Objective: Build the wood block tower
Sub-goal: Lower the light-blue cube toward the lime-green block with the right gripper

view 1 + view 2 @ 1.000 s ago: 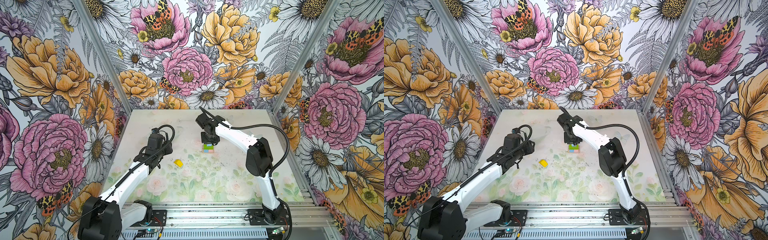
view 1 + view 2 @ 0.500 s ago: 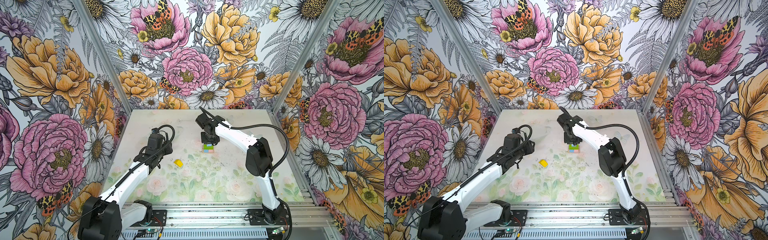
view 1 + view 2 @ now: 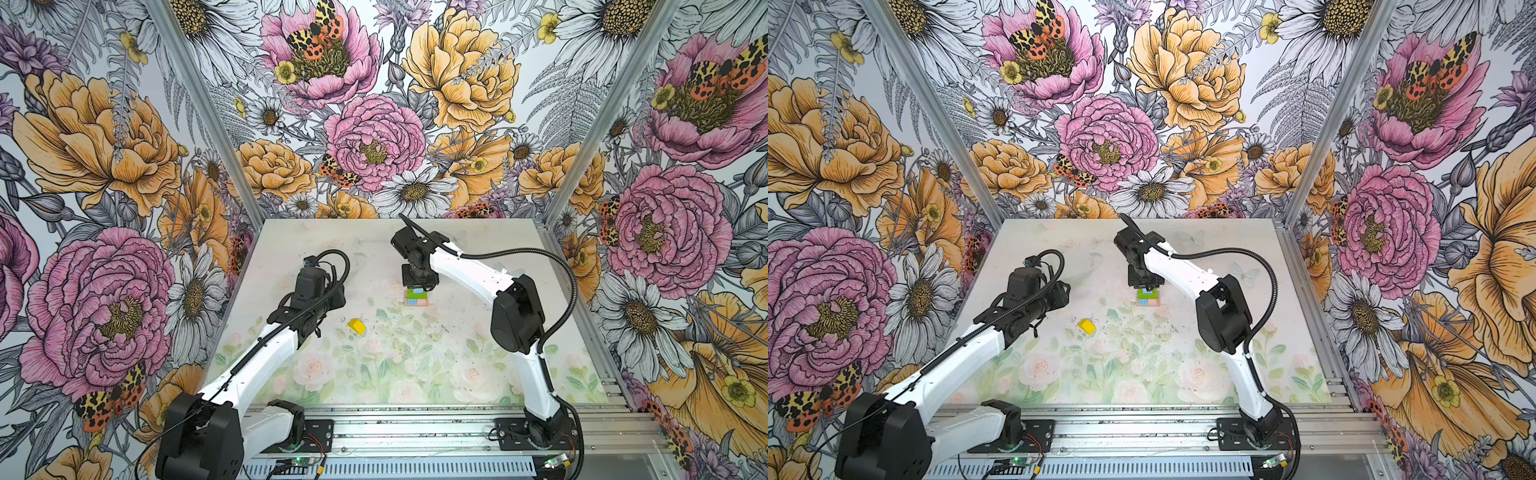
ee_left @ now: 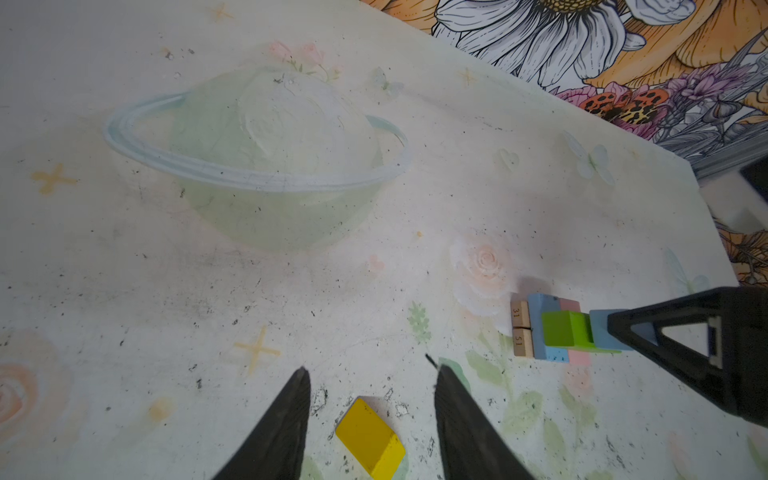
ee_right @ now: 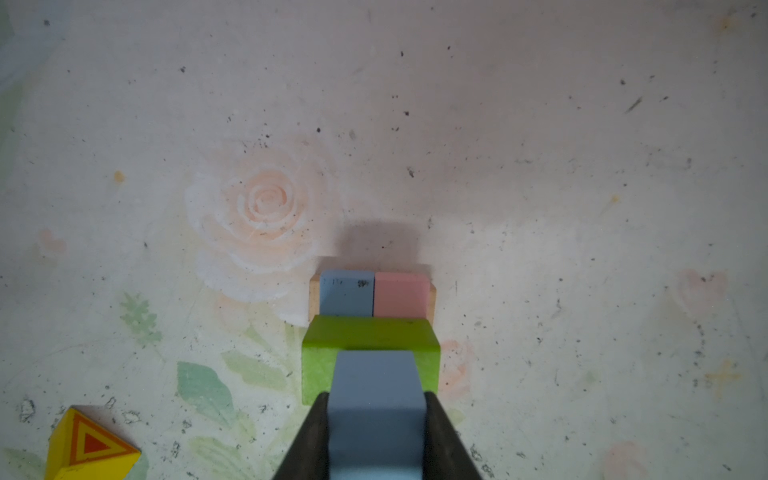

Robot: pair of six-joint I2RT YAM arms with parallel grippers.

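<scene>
Tower: upright — tan, blue-pink, green.
Green brick: crosswise on 2 bricks.
Right gripper: pinching top cube.
Left gripper: jaws spread — by roof.

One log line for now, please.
right fingers: shut on cube, atop green brick | left fingers: open near yellow roof | tower: roof not yet on

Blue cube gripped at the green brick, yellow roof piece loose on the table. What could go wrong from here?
The right gripper is shut on the blue cube at the green brick; opening or lifting askew could nudge the tower. The yellow roof piece lies near the open left gripper; its sloped faces may slip when grasped.
</scene>
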